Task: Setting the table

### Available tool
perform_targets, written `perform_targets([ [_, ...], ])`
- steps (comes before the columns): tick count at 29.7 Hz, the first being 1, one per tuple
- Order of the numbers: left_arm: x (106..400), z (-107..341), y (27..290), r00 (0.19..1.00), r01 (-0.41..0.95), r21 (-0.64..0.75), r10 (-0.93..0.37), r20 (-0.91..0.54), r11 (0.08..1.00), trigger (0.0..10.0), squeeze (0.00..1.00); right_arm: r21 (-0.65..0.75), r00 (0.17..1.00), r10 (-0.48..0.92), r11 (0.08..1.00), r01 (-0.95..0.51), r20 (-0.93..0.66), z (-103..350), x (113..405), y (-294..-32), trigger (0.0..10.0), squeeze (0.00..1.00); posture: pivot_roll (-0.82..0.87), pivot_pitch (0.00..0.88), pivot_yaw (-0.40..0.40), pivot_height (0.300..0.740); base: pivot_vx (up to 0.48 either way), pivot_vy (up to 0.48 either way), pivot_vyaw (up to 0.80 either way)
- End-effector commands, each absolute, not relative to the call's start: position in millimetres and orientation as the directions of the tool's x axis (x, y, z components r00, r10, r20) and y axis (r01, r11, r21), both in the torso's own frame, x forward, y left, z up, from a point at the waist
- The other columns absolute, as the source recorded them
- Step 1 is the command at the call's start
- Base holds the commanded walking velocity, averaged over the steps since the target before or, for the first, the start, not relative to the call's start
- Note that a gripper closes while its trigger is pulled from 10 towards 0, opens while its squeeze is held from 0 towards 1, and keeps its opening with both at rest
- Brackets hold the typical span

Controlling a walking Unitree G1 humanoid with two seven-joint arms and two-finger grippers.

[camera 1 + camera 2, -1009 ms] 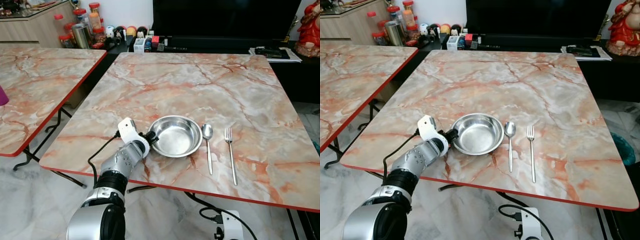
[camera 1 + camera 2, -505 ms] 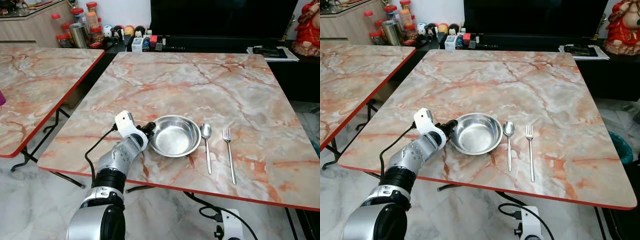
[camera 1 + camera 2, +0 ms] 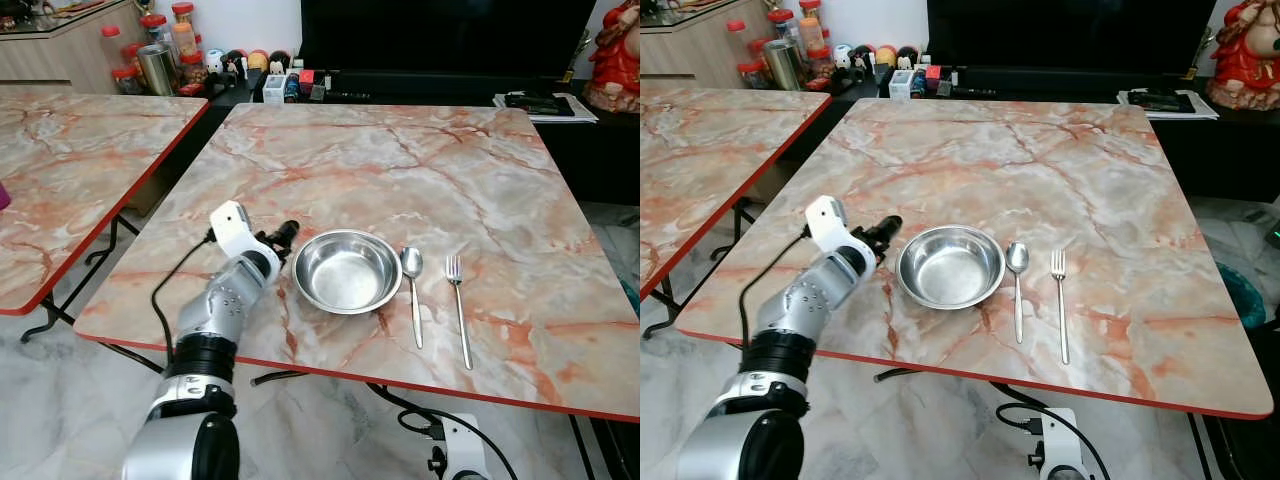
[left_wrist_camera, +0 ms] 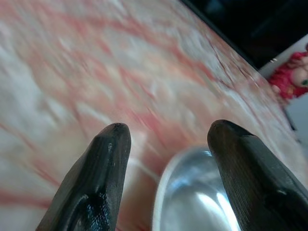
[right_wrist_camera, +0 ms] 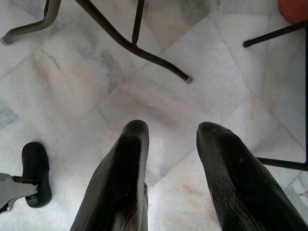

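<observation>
Fingers of our left gripper (image 3: pixel 284 232) stand parted and empty just left of the bowl (image 3: pixel 347 271) rim; right gripper (image 5: pixel 171 144) hangs open over the floor.

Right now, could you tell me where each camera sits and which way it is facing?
Left eye view: on the head, looking forward and down at the marble table; left gripper beside the steel bowl.
Right eye view: same head, same scene, with spoon and fork.
Left wrist view: along its open fingers, sharing the bowl with both eyes.
Right wrist view: right gripper hangs, facing the floor.
</observation>
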State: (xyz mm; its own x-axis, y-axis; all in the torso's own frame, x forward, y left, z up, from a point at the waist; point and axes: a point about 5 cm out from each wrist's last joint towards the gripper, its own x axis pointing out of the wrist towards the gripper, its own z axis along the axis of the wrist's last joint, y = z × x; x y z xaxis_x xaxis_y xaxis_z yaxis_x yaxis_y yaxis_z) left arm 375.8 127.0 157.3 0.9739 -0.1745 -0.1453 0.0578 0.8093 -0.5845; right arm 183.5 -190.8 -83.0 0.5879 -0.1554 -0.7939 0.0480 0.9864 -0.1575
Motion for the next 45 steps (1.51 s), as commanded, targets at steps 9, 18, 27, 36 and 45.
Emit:
perform_targets([
  [9, 371, 171, 171, 0.999, -0.002, -0.332, 0.015, 0.036, 0.943, 10.0, 0.00, -0.160, 0.590, -0.146, 0.987, 0.029, -0.794, -82, 187, -190, 10.0, 0.00, 0.04, 0.000, 0.018, 0.736, 0.000, 0.000, 0.00],
  [18, 345, 144, 253, 0.943, -0.327, 0.054, 0.323, 0.077, 0.943, 10.0, 0.00, -0.161, 0.594, -0.145, 0.987, 0.027, -0.791, -81, 187, -191, 10.0, 0.00, 0.04, 0.000, 0.018, 0.736, 0.000, 0.000, 0.00],
  [27, 277, 102, 351, 0.662, -0.712, 0.356, 0.747, 0.053, 0.605, 10.0, 0.00, -0.160, 0.593, -0.137, 0.987, 0.014, -0.793, -82, 186, -189, 10.0, 0.00, 0.05, 0.000, 0.015, 0.736, 0.000, 0.000, 0.00],
  [36, 204, 35, 378, 0.379, -0.747, 0.545, 0.917, -0.120, 0.380, 10.0, 0.00, -0.155, 0.592, -0.135, 0.988, 0.017, -0.795, -83, 185, -187, 10.0, 0.00, 0.05, 0.000, 0.026, 0.736, 0.000, 0.000, 0.00],
  [45, 184, -45, 307, 0.499, -0.488, 0.364, 0.596, -0.629, 0.793, 10.0, 0.00, -0.154, 0.588, -0.142, 0.988, 0.030, -0.796, -84, 183, -188, 10.0, 0.00, 0.02, 0.000, 0.039, 0.736, 0.000, 0.000, 0.00],
])
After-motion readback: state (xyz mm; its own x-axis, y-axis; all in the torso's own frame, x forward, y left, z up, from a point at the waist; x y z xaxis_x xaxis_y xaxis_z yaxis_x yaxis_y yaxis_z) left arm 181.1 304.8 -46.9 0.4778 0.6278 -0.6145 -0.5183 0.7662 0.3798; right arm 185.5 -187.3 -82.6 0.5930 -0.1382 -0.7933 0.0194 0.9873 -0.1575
